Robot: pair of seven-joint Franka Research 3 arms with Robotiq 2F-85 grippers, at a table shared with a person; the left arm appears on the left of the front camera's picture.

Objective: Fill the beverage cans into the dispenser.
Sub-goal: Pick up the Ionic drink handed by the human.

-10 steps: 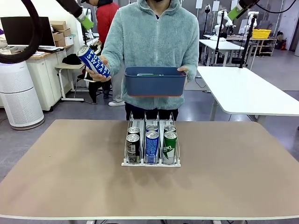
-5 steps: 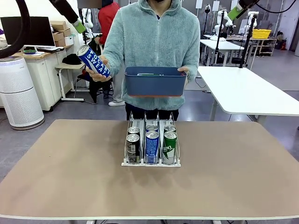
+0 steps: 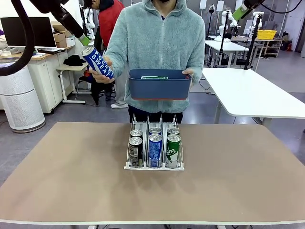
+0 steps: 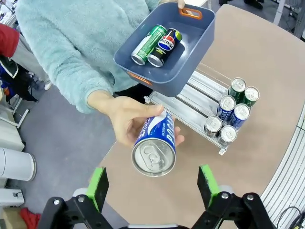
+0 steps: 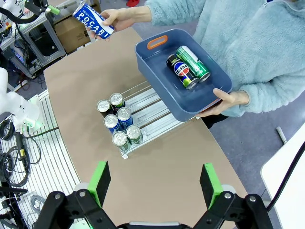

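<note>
White wire rack: six aluminium cans; dark blue plastic bin: green can, black Pepsi can; left gripper, right gripper spread wide, empty.

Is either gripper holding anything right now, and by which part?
Neither: left gripper and right gripper are open, empty. The person's hand holds the Pocari Sweat can by its side.

We find bare desk flanking the dispenser, cans blocking its front, rear lanes free, bin held at chest height.
</note>
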